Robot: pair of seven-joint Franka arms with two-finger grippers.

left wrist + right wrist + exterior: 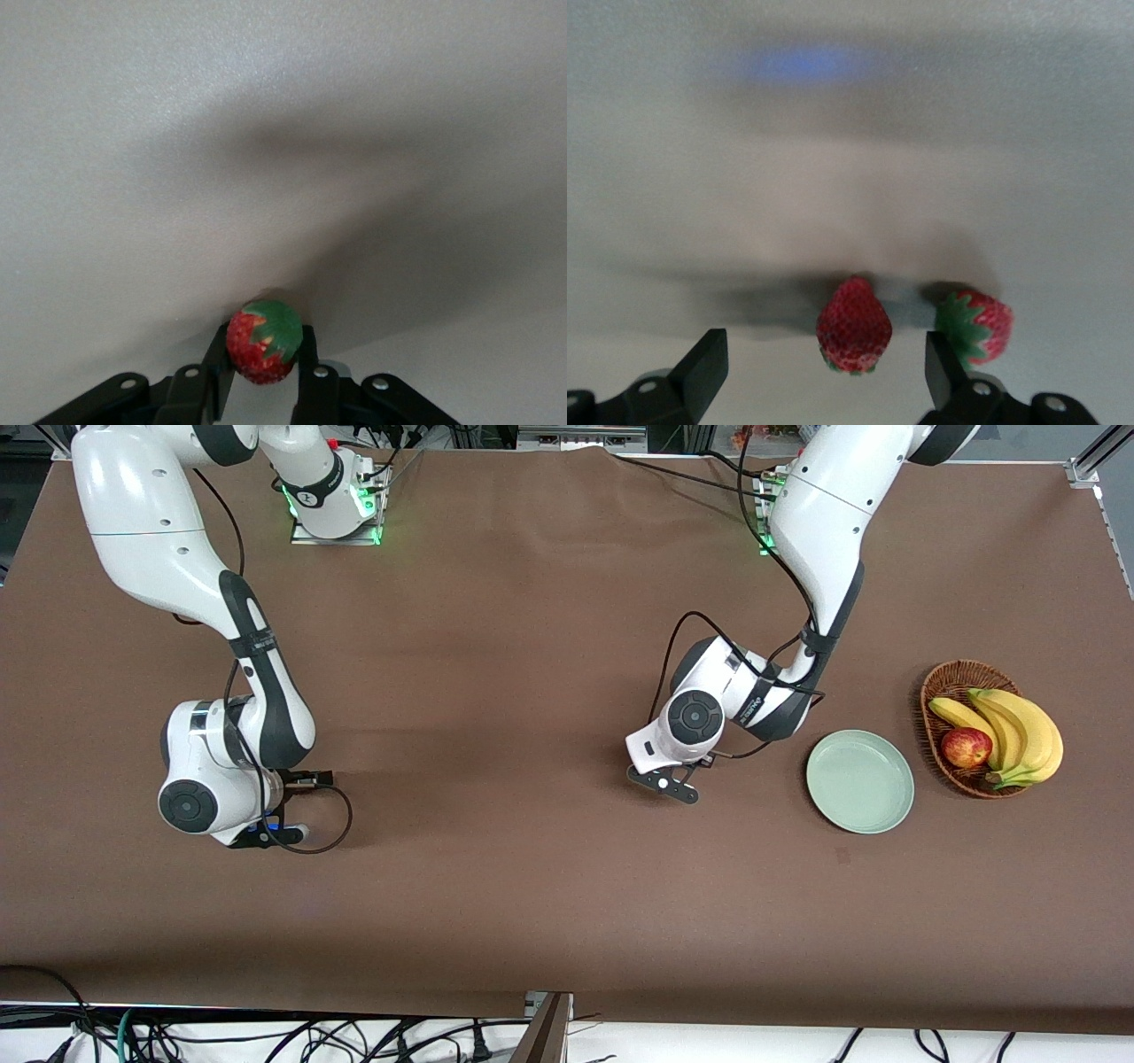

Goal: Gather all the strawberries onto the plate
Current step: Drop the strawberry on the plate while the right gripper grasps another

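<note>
The left claw (pixel 264 372) is down at the brown worktop (pixel 532 646), closed on one strawberry (pixel 263 343), near the empty green plate (pixel 859 781), toward the right arm's end from it; the right claw (pixel 824 367) is low at its own end, fingers spread wide around a second strawberry (pixel 853 326); a third strawberry (pixel 976 326) lies just beside one finger.

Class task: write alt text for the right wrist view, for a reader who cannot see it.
Two strawberries lie on the cloth: one between the right gripper's open fingers, the second just outside one finger.
</note>
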